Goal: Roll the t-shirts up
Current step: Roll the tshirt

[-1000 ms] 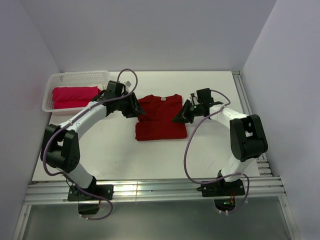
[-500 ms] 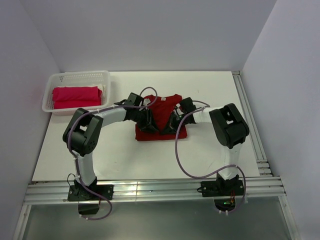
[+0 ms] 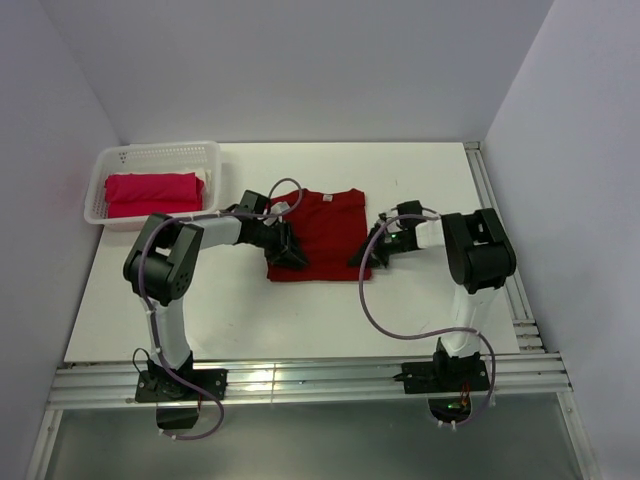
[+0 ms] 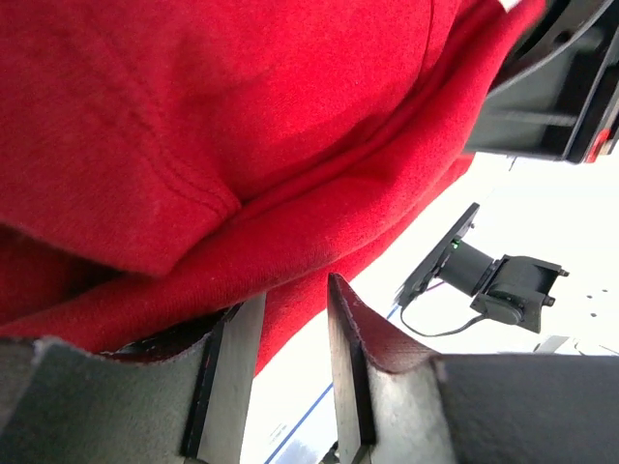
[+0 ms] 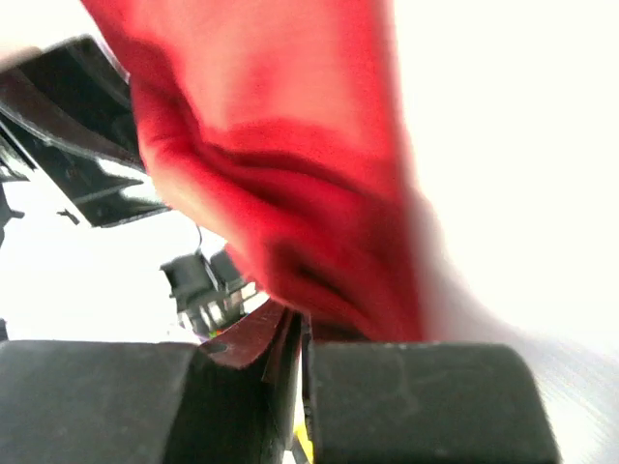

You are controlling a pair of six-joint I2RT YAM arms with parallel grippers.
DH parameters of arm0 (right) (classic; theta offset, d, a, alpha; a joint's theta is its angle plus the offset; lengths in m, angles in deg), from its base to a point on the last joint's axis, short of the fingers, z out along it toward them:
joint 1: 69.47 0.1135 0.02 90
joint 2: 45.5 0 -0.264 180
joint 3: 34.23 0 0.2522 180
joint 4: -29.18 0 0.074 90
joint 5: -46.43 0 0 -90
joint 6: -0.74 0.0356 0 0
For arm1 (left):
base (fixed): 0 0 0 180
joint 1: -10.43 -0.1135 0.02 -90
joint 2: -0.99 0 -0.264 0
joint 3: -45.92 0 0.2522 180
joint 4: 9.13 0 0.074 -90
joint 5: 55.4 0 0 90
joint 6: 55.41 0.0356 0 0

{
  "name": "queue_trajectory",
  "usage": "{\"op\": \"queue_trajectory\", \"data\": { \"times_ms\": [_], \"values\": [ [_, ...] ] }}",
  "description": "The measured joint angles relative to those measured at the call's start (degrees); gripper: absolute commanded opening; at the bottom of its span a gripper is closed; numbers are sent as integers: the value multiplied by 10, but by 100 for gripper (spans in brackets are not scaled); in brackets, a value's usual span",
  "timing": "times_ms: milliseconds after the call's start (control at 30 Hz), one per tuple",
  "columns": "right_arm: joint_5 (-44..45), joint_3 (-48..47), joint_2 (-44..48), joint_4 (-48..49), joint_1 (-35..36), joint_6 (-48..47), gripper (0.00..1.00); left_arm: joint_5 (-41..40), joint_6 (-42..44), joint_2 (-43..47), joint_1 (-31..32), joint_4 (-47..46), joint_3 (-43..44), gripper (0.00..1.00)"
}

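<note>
The dark crimson t-shirt (image 3: pixel 322 228) lies flat in the middle of the table, collar away from me. My left gripper (image 3: pixel 292 256) sits low at its lower left corner. In the left wrist view the left gripper (image 4: pixel 290 295) is open, with the shirt's folded edge (image 4: pixel 242 126) lying over one finger and bare table showing in the gap. My right gripper (image 3: pixel 362 258) is at the lower right corner. In the blurred right wrist view the right gripper (image 5: pixel 302 333) is closed on a bunched edge of the shirt (image 5: pixel 290 184). The pinkish-red t-shirt (image 3: pixel 150 192) lies folded in the basket.
The white perforated basket (image 3: pixel 160 150) stands at the back left of the table. A metal rail (image 3: pixel 495 210) runs along the table's right edge. The right arm's wrist (image 4: pixel 488 280) shows across the shirt in the left wrist view.
Both grippers went from the shirt's sleeves in over its middle, then down and out to its lower corners. The shirt lies flatter than half a second ago.
</note>
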Motion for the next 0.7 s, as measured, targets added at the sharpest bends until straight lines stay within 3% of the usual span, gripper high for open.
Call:
{"op": "queue_trajectory", "data": {
  "times_ms": [233, 400, 467, 700],
  "values": [
    [59, 32, 69, -59, -50, -2, 15, 0, 2, 7, -11, 20, 6, 49],
    [99, 44, 169, -104, -47, -1, 43, -25, 8, 40, -13, 64, 23, 66],
    [112, 45, 205, -118, -47, -2, 52, -31, 12, 63, -15, 87, 34, 67],
    [142, 86, 266, -152, -44, 0, 58, -44, 21, 151, -26, 157, 51, 71]
  ]
}}
